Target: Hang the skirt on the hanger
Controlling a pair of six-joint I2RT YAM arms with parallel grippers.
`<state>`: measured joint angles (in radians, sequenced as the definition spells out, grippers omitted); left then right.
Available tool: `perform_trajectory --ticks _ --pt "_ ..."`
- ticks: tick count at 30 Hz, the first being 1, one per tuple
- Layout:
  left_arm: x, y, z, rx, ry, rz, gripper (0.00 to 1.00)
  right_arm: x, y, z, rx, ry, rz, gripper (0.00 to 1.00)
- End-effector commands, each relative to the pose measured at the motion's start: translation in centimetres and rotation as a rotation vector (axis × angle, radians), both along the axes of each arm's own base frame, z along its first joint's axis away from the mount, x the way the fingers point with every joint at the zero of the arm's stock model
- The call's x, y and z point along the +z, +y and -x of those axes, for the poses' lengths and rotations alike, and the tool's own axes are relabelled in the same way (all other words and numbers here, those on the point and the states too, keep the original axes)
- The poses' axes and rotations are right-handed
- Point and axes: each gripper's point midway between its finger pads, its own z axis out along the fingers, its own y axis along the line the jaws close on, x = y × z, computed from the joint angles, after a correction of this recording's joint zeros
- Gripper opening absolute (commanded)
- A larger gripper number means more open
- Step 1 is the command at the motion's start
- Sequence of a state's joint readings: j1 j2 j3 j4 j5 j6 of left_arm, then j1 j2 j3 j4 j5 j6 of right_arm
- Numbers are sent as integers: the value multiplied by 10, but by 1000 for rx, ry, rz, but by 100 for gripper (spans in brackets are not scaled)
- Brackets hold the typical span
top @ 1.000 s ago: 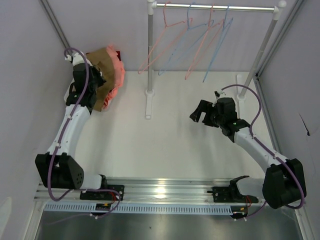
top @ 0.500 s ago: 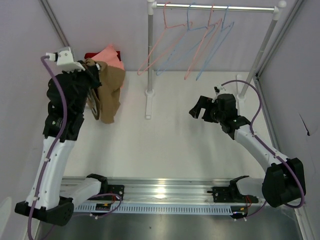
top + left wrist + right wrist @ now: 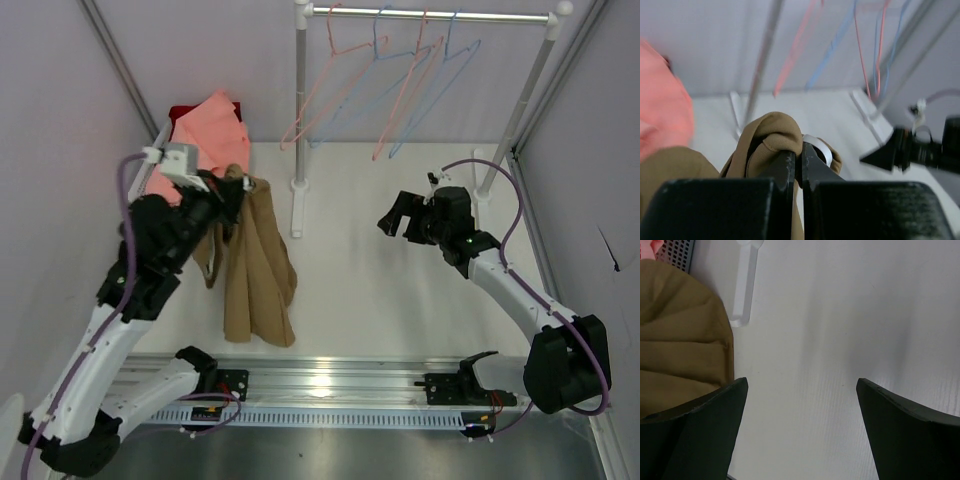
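Left gripper (image 3: 801, 150) is clamped tight on a small bunched fold of the skirt (image 3: 255, 270), beside its white lining. From that pinch the cloth hangs in a long drape just left of the rack post (image 3: 298, 120). Right of the post the hanger (image 3: 432, 103) hangs among pink hangers (image 3: 405, 95). It is 1 of 2 pale blue ones, and I cannot tell which is meant. Lower right of the post, the right gripper (image 3: 392, 222) is spread wide and empty.

I see 3 risks. The thin bite may slip during a swing. The trailing hem may catch the post's foot in passing. Held at 1 point, the waistband stays bunched, so it may not go on the hanger.
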<state>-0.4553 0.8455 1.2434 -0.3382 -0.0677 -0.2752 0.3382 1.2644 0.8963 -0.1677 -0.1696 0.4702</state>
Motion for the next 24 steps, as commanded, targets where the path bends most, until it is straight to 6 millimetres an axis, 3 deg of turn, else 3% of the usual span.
perform_trajectory --ticks 1,3,4,5,6,8,9,12,17,19,20,22,23,24 --pt "-49 -49 -4 -80 97 70 0 17 5 0 13 -40 -10 97" --pt "-90 -73 -8 -93 176 40 0 15 6 3 14 -37 -8 97" --pt "-96 -92 -3 -131 184 44 0 14 6 4 15 -35 -8 97" --pt "-106 -98 -6 -115 211 50 0 13 7 5 17 -30 -11 97" --pt "-132 -112 -10 -120 266 16 0 10 8 8 21 -21 -9 97" --pt "-145 -134 -10 -156 301 34 0 10 10 10 22 -21 -8 97" --pt "-164 -144 -15 -158 342 7 0 9 10 12 23 -16 -6 97" --pt "-198 -160 -22 -160 419 -22 0 5 13 17 32 -7 -9 97" --pt "-232 -170 -24 -167 508 -69 1 -6 25 27 64 15 2 97" --pt "-245 -167 -23 -151 551 -108 11 -12 28 28 70 28 6 97" --pt "-246 -166 -23 -146 559 -114 25 -15 32 31 77 36 8 96" --pt "-246 -163 -19 -150 569 -129 37 -20 35 32 82 48 13 96" --pt "-252 -158 -15 -147 578 -143 52 -23 37 34 87 53 14 96" --pt "-253 -153 -13 -137 586 -149 58 -25 39 34 89 59 16 96"
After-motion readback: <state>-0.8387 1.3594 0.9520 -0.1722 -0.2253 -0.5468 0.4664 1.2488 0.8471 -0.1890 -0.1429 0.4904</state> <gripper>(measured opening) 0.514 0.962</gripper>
